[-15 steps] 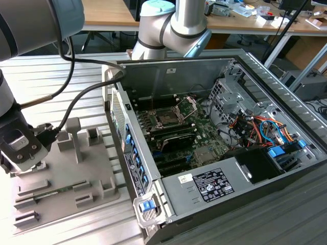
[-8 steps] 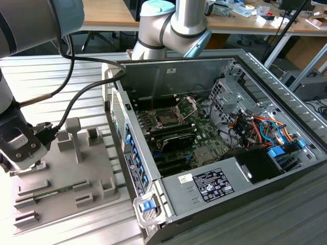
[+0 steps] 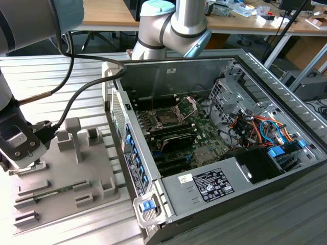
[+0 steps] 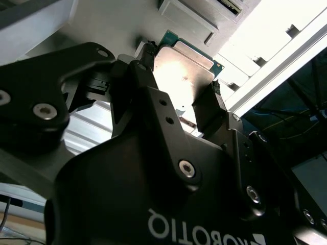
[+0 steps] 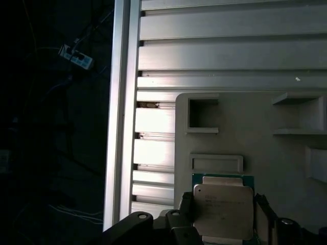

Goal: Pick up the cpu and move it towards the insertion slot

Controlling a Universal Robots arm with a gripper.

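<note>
The cpu (image 5: pixel 223 210), a small flat square chip with a pale silvery top on a green edge, sits between my gripper's (image 5: pixel 223 203) two black fingers (image 5: pixel 184 204) over the grey tray (image 5: pixel 255 127). In the second wrist view the fingers (image 4: pixel 148 56) press against opposite edges of the cpu (image 4: pixel 184 58). I cannot tell whether the chip is clear of the tray. In the exterior view my gripper (image 3: pixel 23 162) is low over the tray's (image 3: pixel 76 173) far-left corner. The insertion slot (image 3: pixel 167 118), with its silver bracket raised, lies in the green board inside the open computer case.
The open computer case (image 3: pixel 214 153) stands on the exterior view's right, its metal side wall (image 3: pixel 127 148) between tray and board. Raised grey blocks (image 3: pixel 71 135) stand on the tray. Black cables (image 3: pixel 76 97) loop above it. Cables and a drive cage crowd the case's far side.
</note>
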